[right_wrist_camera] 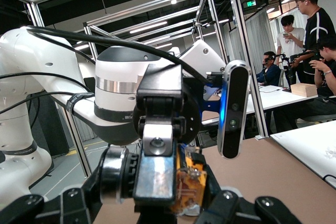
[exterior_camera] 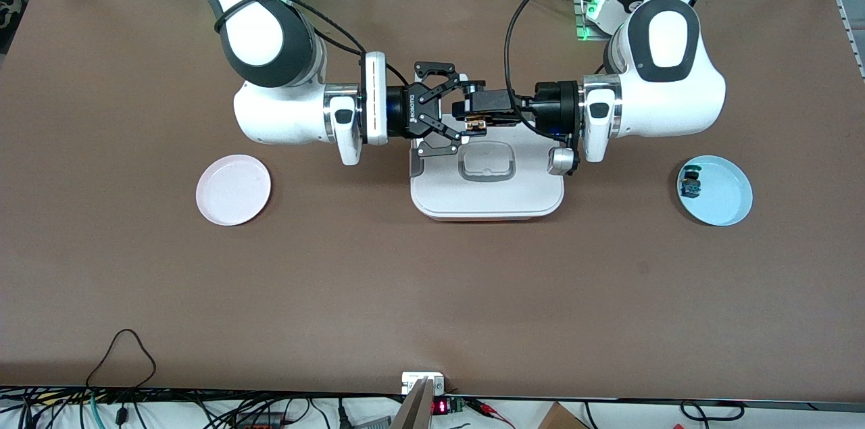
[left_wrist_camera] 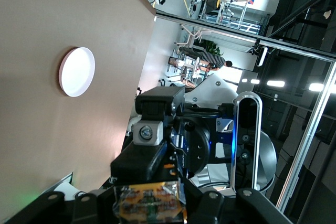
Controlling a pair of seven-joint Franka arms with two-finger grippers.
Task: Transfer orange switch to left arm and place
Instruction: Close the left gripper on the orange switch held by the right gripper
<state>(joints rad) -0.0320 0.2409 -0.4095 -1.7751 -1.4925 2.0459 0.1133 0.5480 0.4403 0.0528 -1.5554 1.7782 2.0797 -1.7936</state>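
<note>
Orange switch point(exterior_camera: 477, 123): a tiny black cylindrical push-button with orange body parts. I see it up in the air at the tips of both end effectors, over the box.
Right end effector point(exterior_camera: 463, 115): black, two-fingered, lying level over the box and pointing toward the left arm. It is clamped on the orange switch, which shows at its tips in the right wrist view point(right_wrist_camera: 189, 187).
Left end effector point(exterior_camera: 481, 111): black, level, facing the right one tip to tip over the box. The orange switch sits at its tips in the left wrist view point(left_wrist_camera: 149, 203). It is partly open and still closing; I cannot tell whether it grips.
Box point(exterior_camera: 486, 203): large white rounded-rectangular lidded container with a grey-rimmed recessed handle, directly beneath both end effectors and apart from them.
Pink round plate point(exterior_camera: 233, 189): on the brown worktop point(exterior_camera: 432, 294), well apart from the right end effector, on the left arm's side.
Pale blue round plate point(exterior_camera: 726, 196): well apart from the left end effector, on the right arm's side.
Blue-and-teal switch point(exterior_camera: 690, 184): small, lying in the pale blue round plate.
</note>
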